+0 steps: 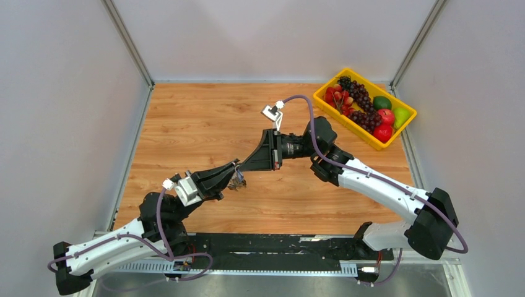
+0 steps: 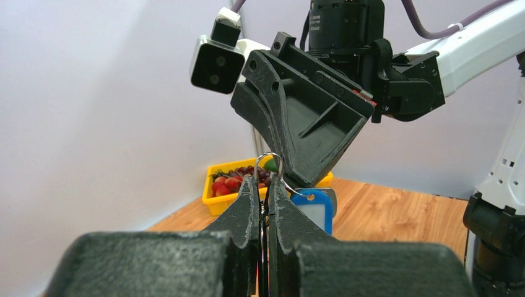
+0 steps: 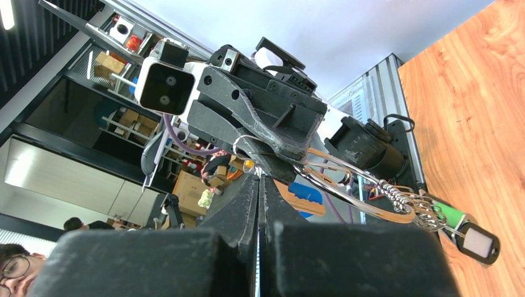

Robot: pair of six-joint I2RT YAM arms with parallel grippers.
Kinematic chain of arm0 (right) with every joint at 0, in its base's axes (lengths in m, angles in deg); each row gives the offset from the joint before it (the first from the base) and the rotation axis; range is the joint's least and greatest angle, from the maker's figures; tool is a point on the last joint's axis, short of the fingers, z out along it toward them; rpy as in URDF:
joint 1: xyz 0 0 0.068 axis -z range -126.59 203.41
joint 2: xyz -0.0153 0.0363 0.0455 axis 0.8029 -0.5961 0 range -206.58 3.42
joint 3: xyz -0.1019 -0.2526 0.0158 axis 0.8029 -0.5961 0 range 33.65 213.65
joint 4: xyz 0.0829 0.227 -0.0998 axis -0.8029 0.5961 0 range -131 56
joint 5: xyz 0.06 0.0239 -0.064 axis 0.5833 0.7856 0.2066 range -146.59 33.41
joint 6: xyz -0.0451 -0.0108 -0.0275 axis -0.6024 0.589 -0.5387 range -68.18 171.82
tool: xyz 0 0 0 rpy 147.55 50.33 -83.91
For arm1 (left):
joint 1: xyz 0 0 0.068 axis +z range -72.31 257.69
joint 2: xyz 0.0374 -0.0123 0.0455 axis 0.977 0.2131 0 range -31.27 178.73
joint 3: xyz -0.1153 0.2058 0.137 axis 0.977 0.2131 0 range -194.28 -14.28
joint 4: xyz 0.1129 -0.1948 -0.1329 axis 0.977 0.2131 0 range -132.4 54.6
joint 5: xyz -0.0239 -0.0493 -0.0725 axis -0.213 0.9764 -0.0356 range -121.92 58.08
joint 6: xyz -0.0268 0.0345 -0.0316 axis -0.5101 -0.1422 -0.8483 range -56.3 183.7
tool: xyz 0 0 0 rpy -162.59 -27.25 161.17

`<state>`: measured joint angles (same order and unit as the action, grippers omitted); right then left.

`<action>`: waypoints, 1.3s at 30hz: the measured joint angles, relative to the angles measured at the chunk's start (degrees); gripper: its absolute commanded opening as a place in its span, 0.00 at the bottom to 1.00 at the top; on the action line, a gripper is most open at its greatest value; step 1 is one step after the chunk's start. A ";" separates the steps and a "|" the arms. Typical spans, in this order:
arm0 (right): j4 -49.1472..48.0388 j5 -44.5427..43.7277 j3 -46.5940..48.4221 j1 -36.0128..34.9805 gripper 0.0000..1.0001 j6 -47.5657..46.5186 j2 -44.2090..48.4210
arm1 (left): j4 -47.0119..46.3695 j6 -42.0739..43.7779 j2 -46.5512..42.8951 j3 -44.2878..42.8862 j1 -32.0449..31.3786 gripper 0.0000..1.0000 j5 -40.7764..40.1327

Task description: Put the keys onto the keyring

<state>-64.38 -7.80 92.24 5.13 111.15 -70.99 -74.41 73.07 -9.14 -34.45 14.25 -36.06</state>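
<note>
Keyring point(image 2: 270, 163) upright in left jaws — keys point(image 2: 314, 210) dangling.

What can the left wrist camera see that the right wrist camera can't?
Only the left wrist: the yellow fruit basket. Only the right wrist: a green tag and a black tag. Both: the ring, the wooden table, and each other's tool: the right tool in the first, the left tool in the second.
</note>
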 measured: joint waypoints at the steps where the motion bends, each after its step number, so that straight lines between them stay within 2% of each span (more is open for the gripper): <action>1: 0.00 0.02 0.04 -0.07 0.00 0.17 -0.17 | -0.02 0.02 0.00 0.00 0.00 0.01 -0.02; 39: 1.66 -1.79 1.38 -0.72 0.00 6.62 -1.86 | -0.42 0.96 -1.53 0.79 0.22 0.01 -0.90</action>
<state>-62.72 -9.59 93.62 4.41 117.77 -72.85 -74.83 74.03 -10.67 -33.66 14.47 -36.95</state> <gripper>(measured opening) 0.004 0.040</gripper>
